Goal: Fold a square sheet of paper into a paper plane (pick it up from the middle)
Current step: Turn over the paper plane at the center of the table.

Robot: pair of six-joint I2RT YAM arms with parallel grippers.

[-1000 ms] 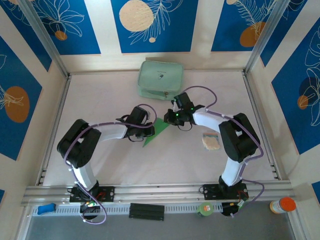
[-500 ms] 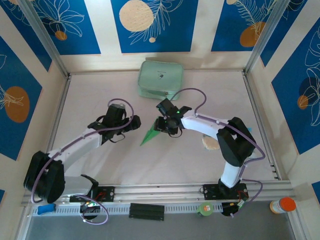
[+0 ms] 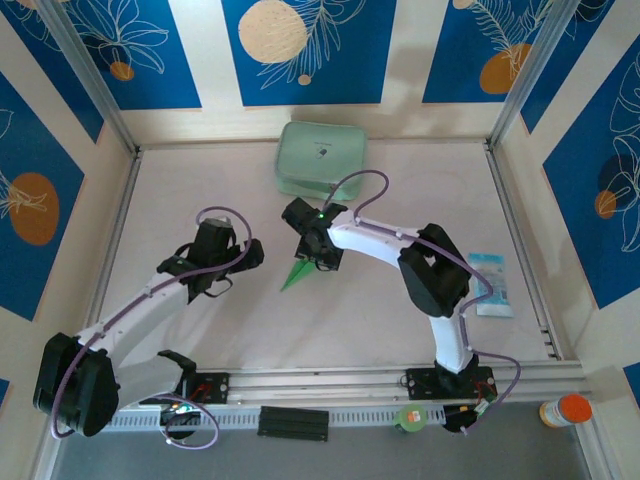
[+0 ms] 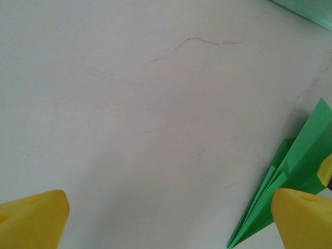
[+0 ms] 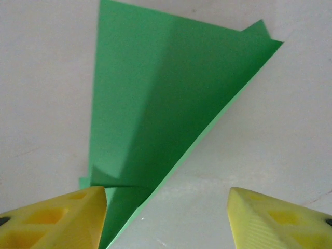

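Observation:
The square sheet of paper is folded into the paper plane, a narrow bright green dart lying flat on the pale table with its tip toward the near left. My right gripper hovers over its wide rear end and is open. In the right wrist view the green plane reaches in beside the left finger, and the right gripper holds nothing. My left gripper stands wide open to the left of the plane, apart from it. In the left wrist view the left gripper spans bare table, with the plane beside the right finger.
A pale mint zip pouch lies at the back of the table behind the right gripper. A small blue and white packet lies at the right. An orange-capped bottle stands beyond the front rail.
Both grippers have opened and let go of the plane. The left arm has pulled back to the left. The right gripper has swung left over the plane's rear.

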